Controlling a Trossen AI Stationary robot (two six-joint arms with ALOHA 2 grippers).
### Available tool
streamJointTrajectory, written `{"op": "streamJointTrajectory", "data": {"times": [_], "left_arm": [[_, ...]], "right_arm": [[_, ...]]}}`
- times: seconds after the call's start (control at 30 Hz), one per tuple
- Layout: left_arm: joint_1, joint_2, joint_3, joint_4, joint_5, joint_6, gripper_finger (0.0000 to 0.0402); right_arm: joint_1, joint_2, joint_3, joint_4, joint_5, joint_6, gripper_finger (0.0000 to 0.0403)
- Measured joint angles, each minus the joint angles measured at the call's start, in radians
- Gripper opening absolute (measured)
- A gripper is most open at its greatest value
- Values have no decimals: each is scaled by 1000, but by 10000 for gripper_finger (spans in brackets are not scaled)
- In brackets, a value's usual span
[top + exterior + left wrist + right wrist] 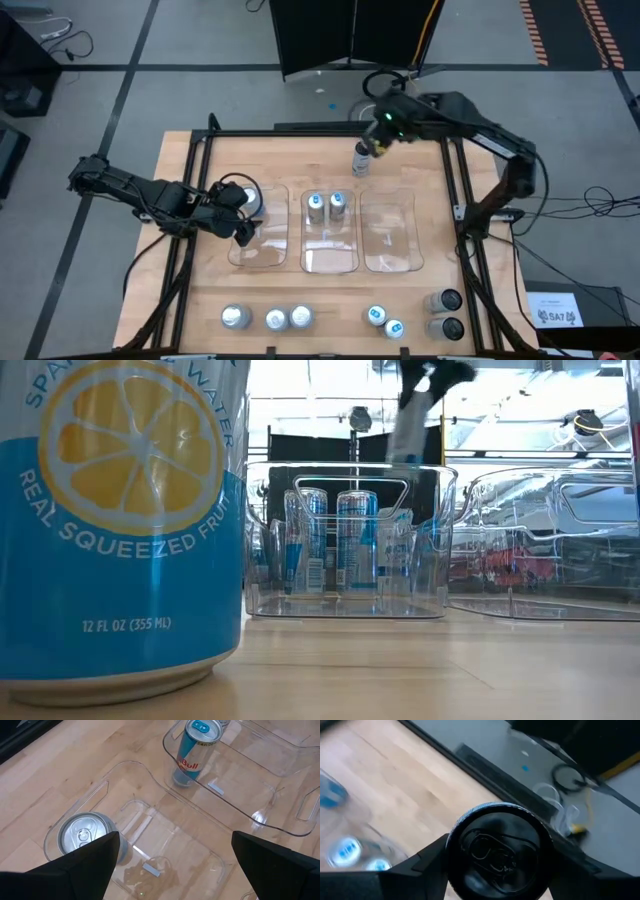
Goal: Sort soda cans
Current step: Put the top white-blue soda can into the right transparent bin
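dark can [495, 852] clamped in right gripper [362, 158], upper centre; may slip or clip right bin [390, 235]; left gripper [170, 860] gapes

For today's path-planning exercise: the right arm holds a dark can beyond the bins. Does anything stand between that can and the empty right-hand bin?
Nothing visible does. The right gripper, jaws shut on the dark can, hangs past the far end of the bins. The right-hand bin is empty, and only bare table lies between them.

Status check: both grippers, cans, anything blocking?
Right gripper shut on dark-topped metal can near table's far edge. Left gripper open over left clear plastic bin, silver-topped can inside. Nothing blocking.
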Motion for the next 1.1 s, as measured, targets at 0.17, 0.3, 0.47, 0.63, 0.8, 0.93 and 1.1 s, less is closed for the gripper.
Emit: {"op": "streamJointTrajectory", "data": {"times": [0.17,0.3,0.47,0.63,0.8,0.93,1.1], "left_arm": [[0,0,0,0,0,0,393],[0,0,0,0,0,0,393],[0,0,0,0,2,0,393],[0,0,0,0,4,0,393],[0,0,0,0,8,0,393],[0,0,0,0,8,0,393],[0,0,0,0,8,0,393]], "right_arm": [[126,-98,-9,-160,93,167,246],[248,-210,-94,-144,108,277,246],[388,-353,-330,-151,98,476,247],[487,-461,-587,-152,89,687,247],[528,-503,-771,-39,21,760,247],[534,-495,-836,74,-12,719,247],[515,-458,-841,71,-22,710,247]]}}
